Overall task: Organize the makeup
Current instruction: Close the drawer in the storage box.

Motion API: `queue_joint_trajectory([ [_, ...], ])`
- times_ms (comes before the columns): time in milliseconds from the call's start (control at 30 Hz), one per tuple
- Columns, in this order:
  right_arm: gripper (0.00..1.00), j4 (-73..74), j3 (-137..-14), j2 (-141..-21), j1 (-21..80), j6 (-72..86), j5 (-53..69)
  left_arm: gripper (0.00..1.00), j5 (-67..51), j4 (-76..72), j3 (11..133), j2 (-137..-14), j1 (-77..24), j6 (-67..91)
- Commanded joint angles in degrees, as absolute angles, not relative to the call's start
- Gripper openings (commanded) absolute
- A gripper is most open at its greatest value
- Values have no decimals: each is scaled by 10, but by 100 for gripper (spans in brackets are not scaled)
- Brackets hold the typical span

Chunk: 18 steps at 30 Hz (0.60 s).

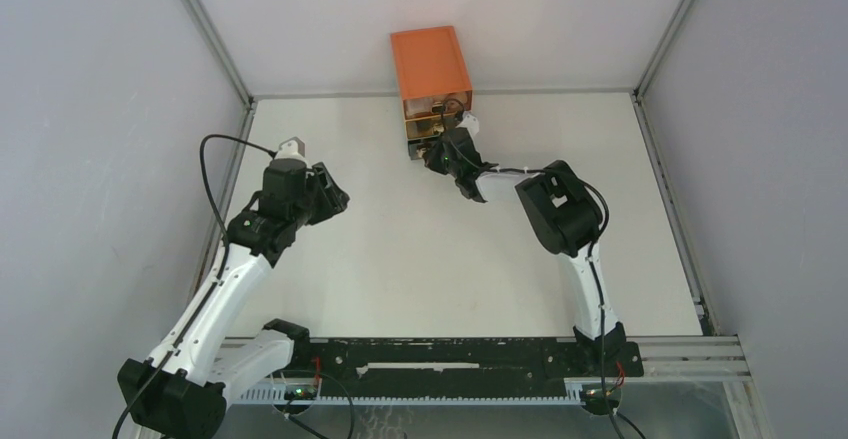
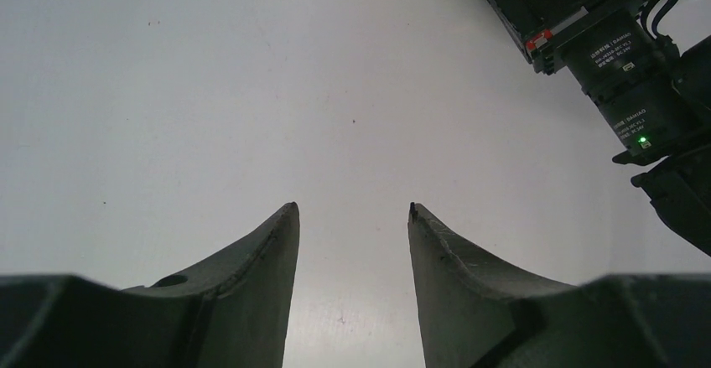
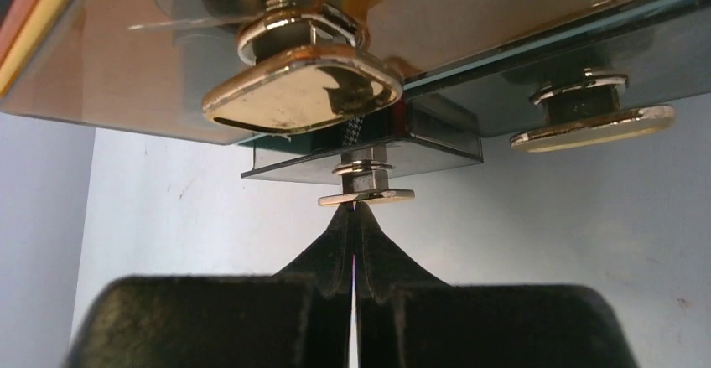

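Note:
No loose makeup shows on the table; only dim shapes show behind the tinted drawer fronts. The orange three-drawer chest (image 1: 430, 69) stands at the back centre, its drawers sticking out toward me. My right gripper (image 1: 441, 151) is at the drawer fronts. In the right wrist view it (image 3: 355, 209) is shut, its tips touching the edge of the lowest gold knob (image 3: 366, 196). Two more gold knobs (image 3: 302, 91) (image 3: 591, 125) sit above. My left gripper (image 1: 335, 199) hangs over bare table, open and empty (image 2: 352, 209).
The white table (image 1: 400, 259) is walled by grey panels on three sides. The right arm's wrist (image 2: 620, 75) shows at the upper right of the left wrist view. The right arm's elbow (image 1: 555, 209) is right of centre.

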<state>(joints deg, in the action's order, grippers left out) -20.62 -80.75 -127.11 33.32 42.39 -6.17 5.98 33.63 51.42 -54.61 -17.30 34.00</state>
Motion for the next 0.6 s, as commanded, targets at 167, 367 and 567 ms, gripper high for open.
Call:
queue_joint_trajectory([
  [167, 0, -292, -810, -1260, 343, 428, -88, 55, 76, 328, 506, -536, -168, 325],
  [367, 10, -260, -714, -1130, 350, 405, -89, 55, 80, 324, 506, -531, -168, 321],
  [567, 25, -65, -659, -945, 366, 285, -185, 62, 104, 323, 538, -515, -168, 297],
])
